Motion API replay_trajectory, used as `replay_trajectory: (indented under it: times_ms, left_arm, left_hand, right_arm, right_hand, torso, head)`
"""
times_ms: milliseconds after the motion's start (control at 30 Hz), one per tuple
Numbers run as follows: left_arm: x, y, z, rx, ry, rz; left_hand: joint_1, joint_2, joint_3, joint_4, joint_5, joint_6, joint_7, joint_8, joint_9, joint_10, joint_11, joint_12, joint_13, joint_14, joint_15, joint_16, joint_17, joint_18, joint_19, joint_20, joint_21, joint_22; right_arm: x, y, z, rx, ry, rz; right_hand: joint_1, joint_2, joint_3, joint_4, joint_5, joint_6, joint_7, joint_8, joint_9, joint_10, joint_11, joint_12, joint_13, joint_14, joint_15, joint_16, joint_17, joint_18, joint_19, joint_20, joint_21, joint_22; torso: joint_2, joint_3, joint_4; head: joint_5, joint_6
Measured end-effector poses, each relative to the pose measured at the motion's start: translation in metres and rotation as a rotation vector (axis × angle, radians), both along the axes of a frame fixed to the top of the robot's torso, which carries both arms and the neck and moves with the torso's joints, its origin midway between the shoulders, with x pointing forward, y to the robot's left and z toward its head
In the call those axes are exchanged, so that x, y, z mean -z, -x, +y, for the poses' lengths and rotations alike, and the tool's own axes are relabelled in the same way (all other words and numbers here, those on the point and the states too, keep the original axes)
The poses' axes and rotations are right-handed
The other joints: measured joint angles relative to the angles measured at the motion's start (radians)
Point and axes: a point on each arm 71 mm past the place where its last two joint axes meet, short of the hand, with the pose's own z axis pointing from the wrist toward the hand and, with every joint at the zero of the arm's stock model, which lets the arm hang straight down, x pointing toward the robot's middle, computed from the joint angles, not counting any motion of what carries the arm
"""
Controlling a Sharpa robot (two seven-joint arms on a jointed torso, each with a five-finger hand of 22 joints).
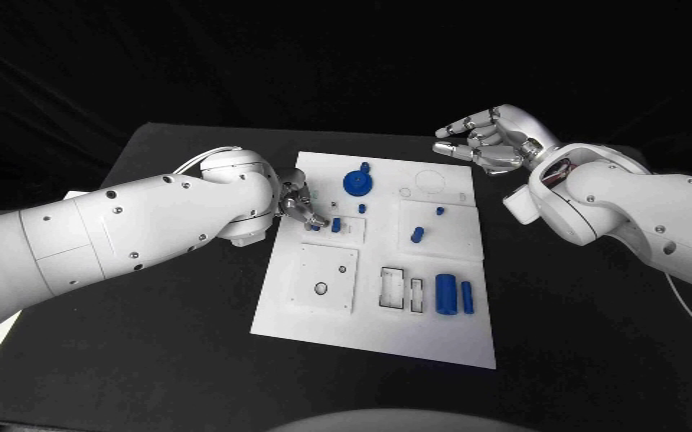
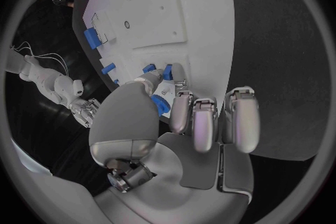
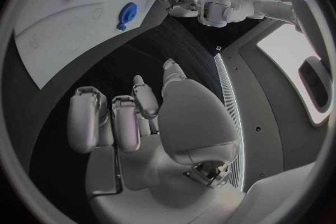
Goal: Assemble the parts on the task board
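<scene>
— Where is the piece you're working?

— It's a small blue plastic peg [image 1: 336, 224], standing in the left-hand part of the flat white task board [image 1: 378, 337], just beside my fingertips. My left hand [image 1: 296, 199] is down on the board's left edge there, and the left wrist view has a small blue part [image 2: 159, 104] right between my thumb and the nearest finger. I judge I'm pinching it (whether it is seated in a socket or free of it, I cannot tell).

— And the rest of the board?

— Outward from the peg: a round blue disc with a stub [image 1: 358, 185] lies toward the far edge, a tiny blue stud [image 1: 362, 208] sits below it, and a blue block [image 1: 417, 234] with a smaller blue bit [image 1: 440, 211] above it rests near the middle. At the near right, two blue cylinders [image 1: 456, 295] lie side by side next to empty rectangular recesses [image 1: 394, 288].

— Your other hand?

— My right hand [image 1: 492, 139] hangs above the black table [image 1: 173, 352] past the board's far right corner, well apart from every part. Its fingers are curled in loosely, with nothing in them.

— Which step is this, then?

— Early, I'd say: most pieces still lie loose. I take the step in hand to be placing this one small part. The next move is to let go of the peg and draw the hand back, keeping my fingers clear of the neighbouring peg.
</scene>
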Motion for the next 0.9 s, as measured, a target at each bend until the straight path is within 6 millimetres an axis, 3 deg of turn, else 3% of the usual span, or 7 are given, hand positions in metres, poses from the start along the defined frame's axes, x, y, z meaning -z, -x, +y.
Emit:
replay_trajectory:
  times_ms: [200,300,367,567,733,800,900]
  left_arm:
    - [-0.001,0.0,0.005,-0.013,0.005,-0.007]
    - [-0.002,0.0,0.01,-0.025,0.012,-0.013]
    - [-0.004,0.0,0.012,-0.034,0.02,-0.019]
    - [-0.008,0.002,0.019,-0.066,0.059,-0.034]
    - [-0.01,0.002,0.028,-0.114,0.14,-0.029]
    - [-0.01,0.002,0.032,-0.129,0.183,-0.02]
    - [-0.011,0.002,0.037,-0.142,0.26,-0.005]
  left_hand:
    - [-0.006,-0.006,-0.133,0.054,-0.009,0.003,0.004,-0.007,-0.009,0.0,0.0,0.0,0.0,0.0,0.0,0.0,0.0,0.0,0.0,0.0,0.0,0.0]
    - [0.01,0.028,-0.286,0.071,-0.121,0.003,0.004,-0.008,-0.012,0.0,0.0,-0.006,0.0,0.0,0.0,0.0,0.0,0.0,0.0,0.0,0.0,0.0]
    - [0.023,0.056,-0.377,0.076,-0.151,0.003,0.004,-0.004,-0.017,0.0,0.0,-0.008,0.0,0.0,0.0,0.0,0.0,0.0,0.0,0.0,0.0,0.0]
    - [0.024,0.055,-0.423,0.081,-0.161,-0.003,0.01,-0.003,-0.023,-0.017,0.009,-0.041,-0.013,0.0,0.0,0.0,0.0,0.0,0.0,0.0,-0.019,0.0]
    - [0.024,0.055,-0.439,0.081,-0.161,-0.102,0.05,-0.048,-0.051,-0.178,0.038,-0.28,-0.239,0.0,0.016,0.0,0.0,0.0,0.004,0.008,-0.078,0.0]
    - [0.042,0.058,-0.439,0.081,-0.161,-0.16,0.077,-0.079,-0.073,-0.303,0.064,-0.445,-0.389,0.001,0.038,0.0,0.0,0.024,-0.017,0.027,-0.143,-0.041]
    - [0.067,0.053,-0.442,0.078,-0.159,-0.226,0.114,-0.115,-0.107,-0.414,0.099,-0.556,-0.485,0.0,0.069,-0.073,0.0,0.067,-0.109,0.055,-0.32,-0.23]
  right_arm:
    - [0.001,0.0,0.0,0.001,-0.001,0.001]
    - [0.001,0.0,-0.001,0.002,-0.001,0.002]
    - [0.001,0.0,-0.001,0.002,-0.001,0.003]
    - [0.002,0.0,-0.001,0.004,-0.002,0.005]
    - [0.003,0.0,-0.002,0.004,-0.002,0.007]
    - [0.003,0.0,-0.002,0.006,-0.002,0.007]
    - [0.003,0.0,-0.003,0.008,-0.001,0.008]
  right_hand:
    - [0.0,0.0,0.0,0.0,0.0,0.0,0.0,0.0,0.0,0.0,0.0,0.0,0.0,0.0,0.0,0.0,0.001,0.0,0.0,0.0,0.0,0.0]
    - [0.0,0.0,0.0,0.0,0.0,0.0,0.0,0.0,0.0,0.0,0.0,0.0,0.0,0.0,0.0,0.0,0.001,0.0,0.0,0.0,0.0,0.0]
    - [0.0,0.0,0.0,0.0,0.0,0.0,0.0,0.0,0.0,0.0,0.0,0.0,0.0,0.0,0.0,0.0,0.001,0.0,0.0,0.0,0.0,0.0]
    - [0.0,0.0,0.0,0.0,0.0,0.0,0.0,0.0,0.0,0.0,0.0,0.0,0.0,0.0,0.0,0.0,0.001,0.0,0.0,0.0,-0.002,0.0]
    - [0.0,0.0,0.0,0.0,0.0,0.0,0.0,0.0,0.0,0.0,0.0,0.0,0.0,0.0,0.0,0.0,0.001,0.0,0.0,0.0,-0.004,-0.002]
    - [0.0,0.0,0.0,0.0,0.0,0.0,0.0,0.0,0.0,0.0,0.0,0.0,0.0,0.0,0.0,0.0,0.001,0.0,0.0,0.0,-0.004,-0.002]
    - [0.0,0.0,0.0,0.0,0.0,0.0,0.0,0.0,0.0,0.0,0.0,0.0,0.0,0.0,0.0,0.0,0.001,0.0,0.0,0.0,-0.004,-0.002]
  torso:
    - [0.0,-0.0007,0.0]
    - [0.0,-0.0007,0.0]
    - [0.0,-0.0007,0.0]
    - [0.0,-0.0006,0.0]
    - [0.0,-0.0009,0.0]
    - [0.0,-0.0008,0.0]
    - [0.0,-0.0007,0.0]
  head:
    - [-0.001,0.0]
    - [-0.004,0.0]
    - [-0.005,0.0]
    - [-0.007,0.0]
    - [-0.007,0.0]
    - [-0.007,0.0]
    - [-0.007,0.001]
